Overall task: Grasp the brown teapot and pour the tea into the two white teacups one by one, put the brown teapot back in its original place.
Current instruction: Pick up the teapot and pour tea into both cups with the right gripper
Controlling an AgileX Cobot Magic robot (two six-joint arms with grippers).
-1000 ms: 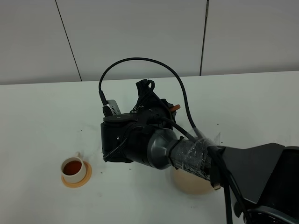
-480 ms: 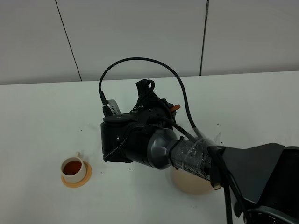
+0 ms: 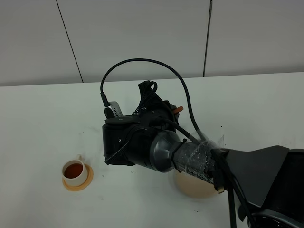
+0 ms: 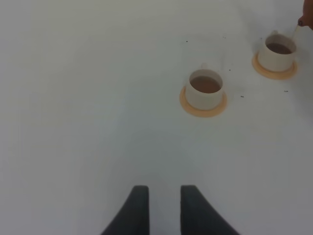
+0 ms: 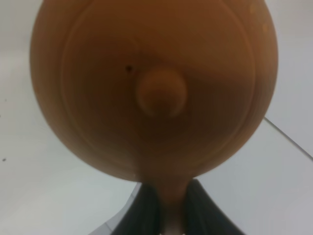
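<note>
The brown teapot (image 5: 154, 83) fills the right wrist view, its lid knob facing the camera. My right gripper (image 5: 168, 213) is shut on its handle. In the left wrist view only the spout tip (image 4: 306, 21) shows, just above the farther white teacup (image 4: 279, 50). The nearer teacup (image 4: 205, 88) also holds brown tea. Each cup sits on an orange coaster. From the high camera one tea-filled cup (image 3: 76, 172) shows at the left; the other is hidden behind my right arm (image 3: 156, 149). The beige mat (image 3: 192, 187) lies bare, partly under that arm. My left gripper (image 4: 164, 210) hovers open over bare table.
The white table (image 3: 42, 123) carries small dark specks around the cups. A black cable (image 3: 142, 64) loops above my right wrist. A grey panelled wall (image 3: 142, 33) rises behind the table's far edge.
</note>
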